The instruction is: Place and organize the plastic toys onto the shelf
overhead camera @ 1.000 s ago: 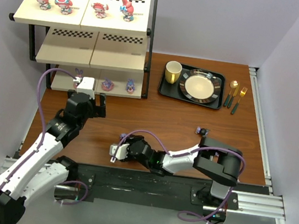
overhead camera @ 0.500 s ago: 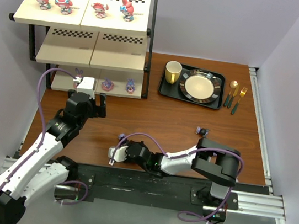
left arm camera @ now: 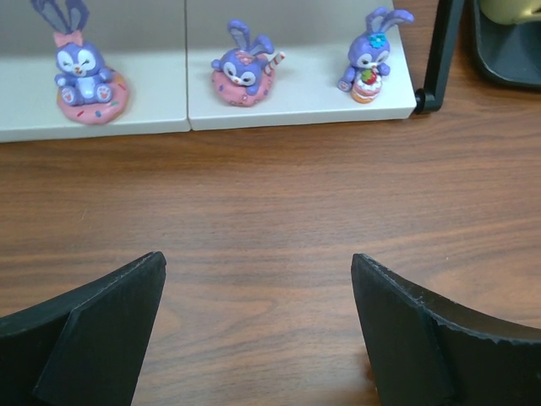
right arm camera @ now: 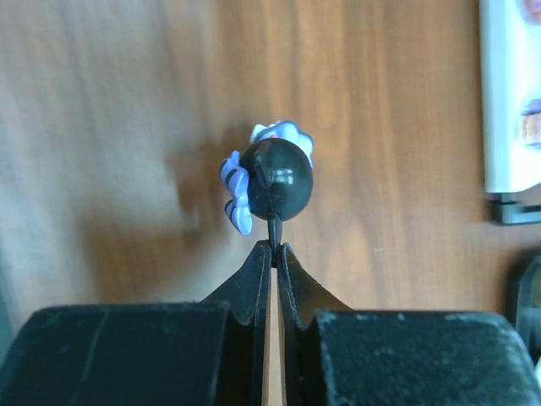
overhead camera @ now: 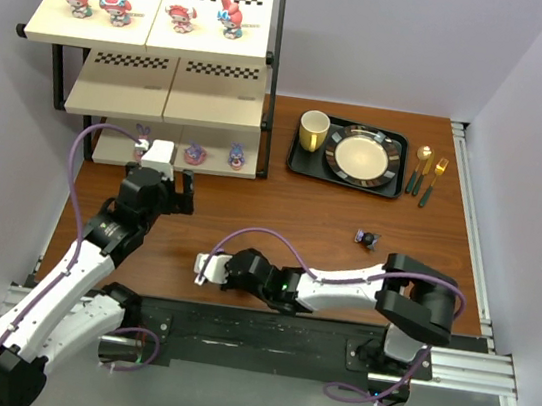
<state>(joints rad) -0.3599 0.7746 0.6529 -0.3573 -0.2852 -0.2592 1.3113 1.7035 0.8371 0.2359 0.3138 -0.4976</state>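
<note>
Wood-grained table (overhead camera: 330, 211) is seen before the shelf (overhead camera: 152, 45). Well in front of the shelf, a dark toy (right arm camera: 275, 178) is pinched at its thin stalk by the right claw (right arm camera: 275, 247). Being light and hard, it may swivel there. Nearer the shelf, the left claw (left arm camera: 258, 271) is spread.

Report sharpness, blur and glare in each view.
Top external: evenly lit, the shelf crisp, no glare. Left wrist: purple bunnies sharp, the fingers of the left gripper dark with little detail. Right wrist: wooden tabletop blurred; the dark figurine in the right gripper sharper, with small highlights on its glossy head.
</note>
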